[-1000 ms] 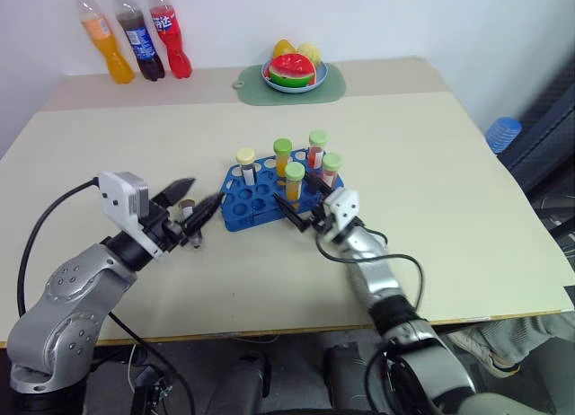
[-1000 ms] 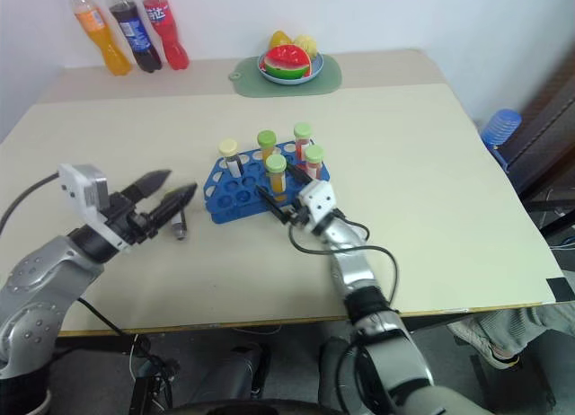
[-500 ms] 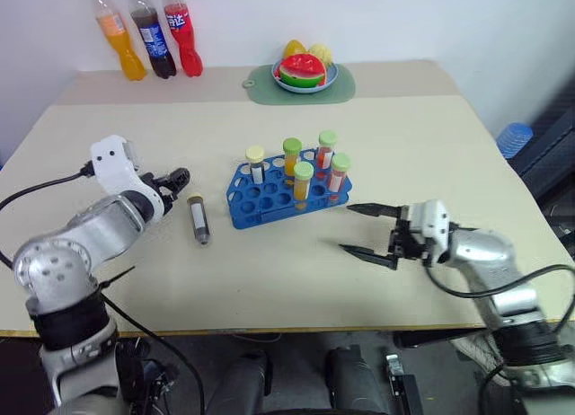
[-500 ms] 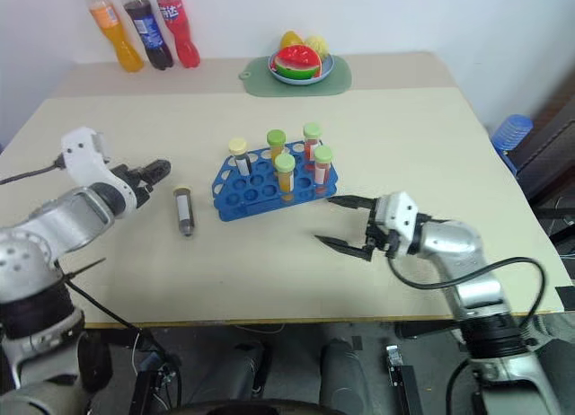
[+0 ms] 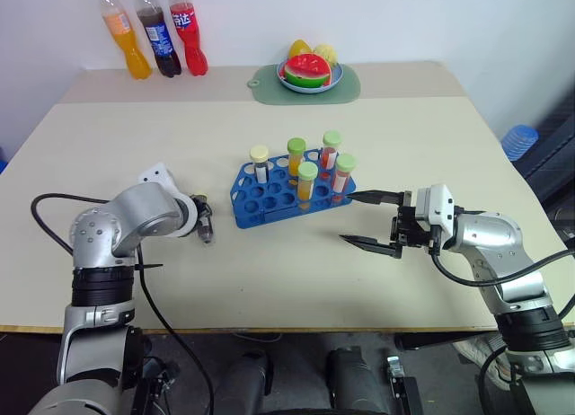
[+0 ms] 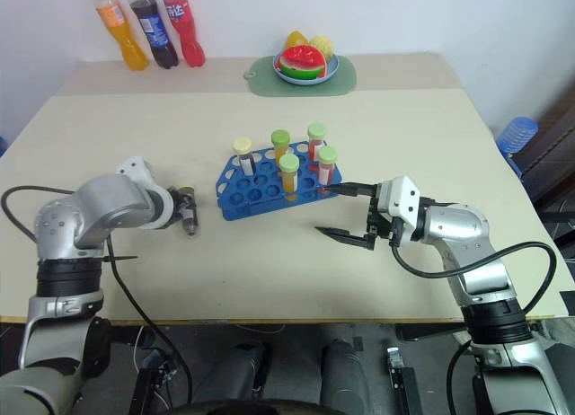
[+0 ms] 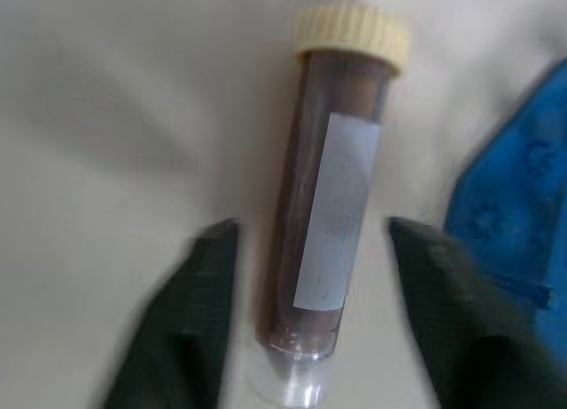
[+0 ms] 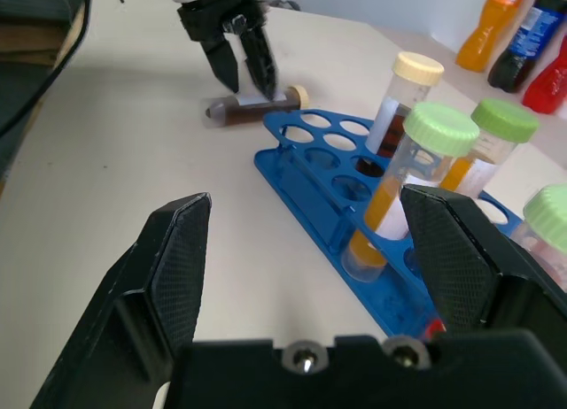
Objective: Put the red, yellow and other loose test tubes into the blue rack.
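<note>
1. Moved since the earlier frames: left gripper (image 8: 241,80) brought down over the loose tube (image 7: 328,205); right gripper (image 5: 349,219) drawn back from the blue rack (image 5: 260,213) to its right side.
2. Left gripper state: released. Black fingers (image 7: 195,285) set either side of the loose tube, with a gap visible on each side in the left wrist view. Nothing grasped yet.
3. Loose tube position: flat on the table (image 5: 431,128), just left of the blue rack, between the left gripper's fingers. Dark brown contents, cream cap, white label.
4. Blue rack contents: five capped tubes (image 5: 308,181) standing upright, the cream-capped one in the left part, the four green-capped ones toward the middle and right; remaining holes empty.
5. Right gripper state: released, jaws wide, empty. Held right of the blue rack, near but apart from it.
6. Progress, as judged: five of six visible tubes racked. Outstanding: close on the loose tube, lift, turn upright, seat in an empty hole.
</note>
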